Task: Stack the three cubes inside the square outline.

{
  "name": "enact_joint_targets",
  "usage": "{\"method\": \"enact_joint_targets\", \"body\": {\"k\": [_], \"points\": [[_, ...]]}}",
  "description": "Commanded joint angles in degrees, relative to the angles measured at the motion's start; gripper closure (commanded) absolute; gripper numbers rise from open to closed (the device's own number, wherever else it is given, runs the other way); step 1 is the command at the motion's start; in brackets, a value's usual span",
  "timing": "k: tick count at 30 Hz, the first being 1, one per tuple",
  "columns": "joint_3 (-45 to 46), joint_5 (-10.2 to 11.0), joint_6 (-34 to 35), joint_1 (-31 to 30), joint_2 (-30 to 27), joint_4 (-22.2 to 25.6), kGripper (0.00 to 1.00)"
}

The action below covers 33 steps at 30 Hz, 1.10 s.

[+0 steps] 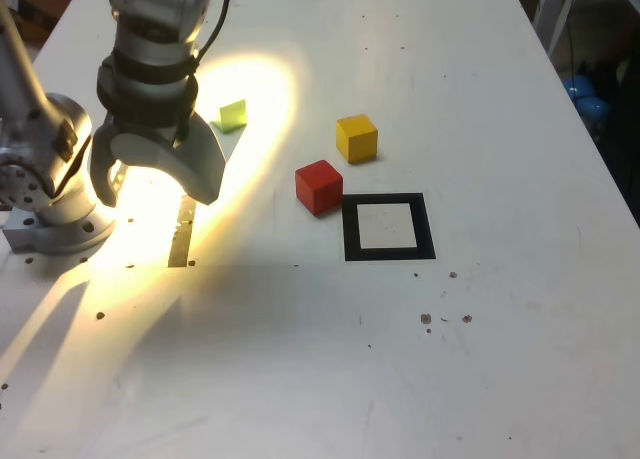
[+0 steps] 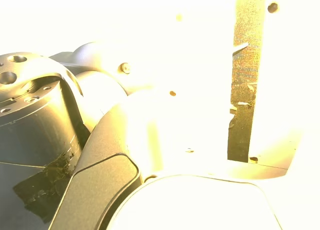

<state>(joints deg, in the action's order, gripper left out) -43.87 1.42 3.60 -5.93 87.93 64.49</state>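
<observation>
Gripper (image 1: pixel 156 201) was spread wide with nothing between the fingers, hanging over the lit end of the table (image 1: pixel 520 339). No stack; square outline (image 1: pixel 352 231) had no cube inside. Red cube (image 1: pixel 319 188) sat just beside the outline's left border in the exterior view, yellow cube (image 1: pixel 357 139) above it in that view, a bit apart, green cube (image 1: pixel 232 116) well off to the exterior view's left in the glare. Cubes looked light, stiff and matte, probably foam or wood, so not fragile; likely little slip, though a hard squeeze could have dented foam. Best hold: two opposite side faces, square on, around mid-height; red and yellow stood at an angle to the outline, so the wrist would have needed turning. Surface: pale, flat, scuffed, with dark specks and a dark tape strip (image 1: pixel 182 234). Strong warm light burned out part of it; wrist view was mostly washed out, showing arm housing (image 2: pixel 100 190) and the strip, no cubes. Room beyond was dim and cluttered, blue objects (image 1: pixel 588 101) past the table's edge at the exterior view's right.
</observation>
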Motion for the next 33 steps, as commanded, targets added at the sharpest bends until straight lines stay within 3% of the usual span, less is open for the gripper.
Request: {"method": "enact_joint_targets", "body": {"k": [1,33], "points": [[0.2,0.0,-0.1,-0.1,-0.6,-0.1,0.01],[1.3,0.8,-0.1,-0.1,-1.3,-0.6,0.01]]}}
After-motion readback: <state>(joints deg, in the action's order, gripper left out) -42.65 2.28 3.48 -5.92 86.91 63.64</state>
